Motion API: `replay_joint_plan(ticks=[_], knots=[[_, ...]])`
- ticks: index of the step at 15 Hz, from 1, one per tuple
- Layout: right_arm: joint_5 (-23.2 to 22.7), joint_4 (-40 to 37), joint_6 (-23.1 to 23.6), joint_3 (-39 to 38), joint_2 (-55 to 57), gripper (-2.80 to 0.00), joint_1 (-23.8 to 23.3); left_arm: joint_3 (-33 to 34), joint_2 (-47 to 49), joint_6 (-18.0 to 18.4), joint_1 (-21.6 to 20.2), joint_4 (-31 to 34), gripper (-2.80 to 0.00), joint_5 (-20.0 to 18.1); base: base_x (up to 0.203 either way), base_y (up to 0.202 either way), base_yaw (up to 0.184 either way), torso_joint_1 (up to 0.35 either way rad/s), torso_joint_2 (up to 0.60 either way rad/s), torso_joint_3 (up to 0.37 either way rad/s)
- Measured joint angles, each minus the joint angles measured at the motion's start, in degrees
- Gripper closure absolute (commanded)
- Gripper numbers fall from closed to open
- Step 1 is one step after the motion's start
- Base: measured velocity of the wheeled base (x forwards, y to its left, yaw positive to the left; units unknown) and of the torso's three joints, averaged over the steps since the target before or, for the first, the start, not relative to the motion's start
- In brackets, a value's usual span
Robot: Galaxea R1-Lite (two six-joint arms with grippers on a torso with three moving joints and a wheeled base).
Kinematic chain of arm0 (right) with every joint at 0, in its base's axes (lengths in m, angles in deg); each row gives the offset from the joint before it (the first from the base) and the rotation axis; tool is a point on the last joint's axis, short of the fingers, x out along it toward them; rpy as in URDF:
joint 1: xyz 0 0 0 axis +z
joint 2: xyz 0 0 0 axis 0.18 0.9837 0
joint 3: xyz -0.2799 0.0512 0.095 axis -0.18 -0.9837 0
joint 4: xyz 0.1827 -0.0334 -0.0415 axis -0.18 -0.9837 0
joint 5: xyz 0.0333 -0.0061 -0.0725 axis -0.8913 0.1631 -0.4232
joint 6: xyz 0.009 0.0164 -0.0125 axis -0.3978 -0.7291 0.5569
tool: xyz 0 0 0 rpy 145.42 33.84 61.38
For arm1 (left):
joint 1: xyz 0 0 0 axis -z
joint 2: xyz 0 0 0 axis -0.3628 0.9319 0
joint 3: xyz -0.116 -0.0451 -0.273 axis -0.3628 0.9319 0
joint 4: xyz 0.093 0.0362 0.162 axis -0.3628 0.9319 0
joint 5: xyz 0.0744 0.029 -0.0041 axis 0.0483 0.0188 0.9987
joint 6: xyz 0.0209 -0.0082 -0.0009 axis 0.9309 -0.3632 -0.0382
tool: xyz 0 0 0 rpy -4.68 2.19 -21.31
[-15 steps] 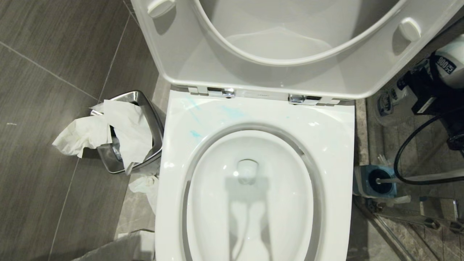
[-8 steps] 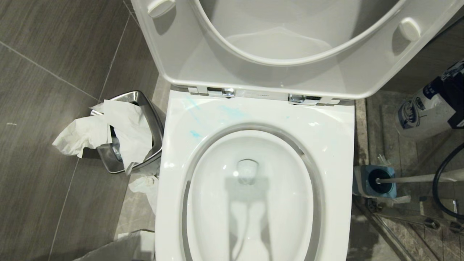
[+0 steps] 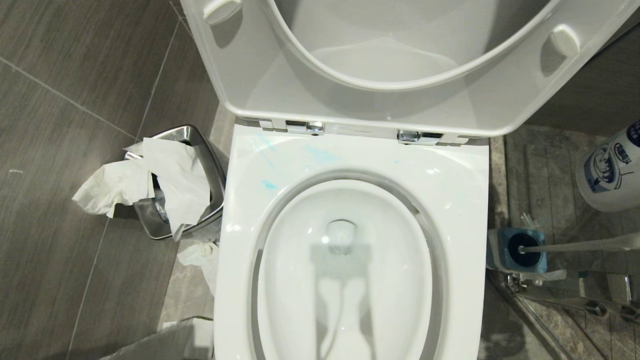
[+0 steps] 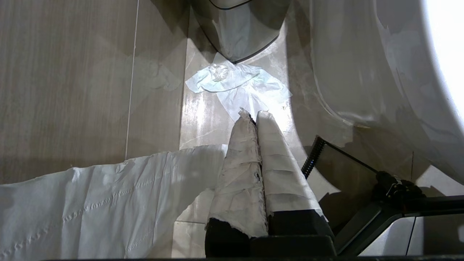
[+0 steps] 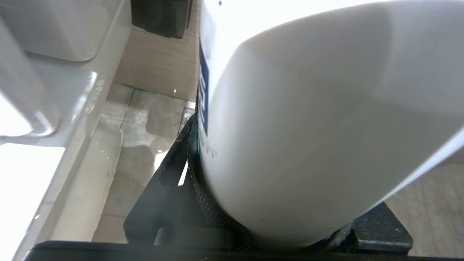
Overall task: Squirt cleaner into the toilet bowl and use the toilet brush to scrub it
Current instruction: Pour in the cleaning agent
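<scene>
White bottle (image 3: 612,170) at right frame edge, beside toilet bowl (image 3: 350,165).

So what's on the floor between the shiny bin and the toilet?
Crumpled white tissue lies on the floor between the steel bin and the toilet bowl, seen in the head view.

The toilet bowl (image 3: 345,280) is glossy white ceramic, a long oval basin inside a broad squared rim, its seat and lid raised. Pale turquoise streaks of cleaner (image 3: 269,185) mark the rear left part of the rim. The toilet brush (image 3: 575,245) stands on the floor to the bowl's right, black head in its holder, its slim white handle leaning away from the bowl.
</scene>
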Motion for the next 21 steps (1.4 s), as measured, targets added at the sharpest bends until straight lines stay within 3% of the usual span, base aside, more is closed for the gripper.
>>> replay_joint_plan(ticks=[7,21], knots=[[0.4,-12.7,0.0,-0.1,-11.2,0.0,0.0,0.8,0.0,-2.9,0.0,-2.8,0.0,0.2,0.0,0.0,0.0,0.001,0.0,0.16],[1.4,-13.8,0.0,-2.5,-15.0,0.0,0.0,0.9,0.0,-2.8,0.0,-3.0,0.0,0.2,0.0,0.0,0.0,0.001,0.0,0.203]])
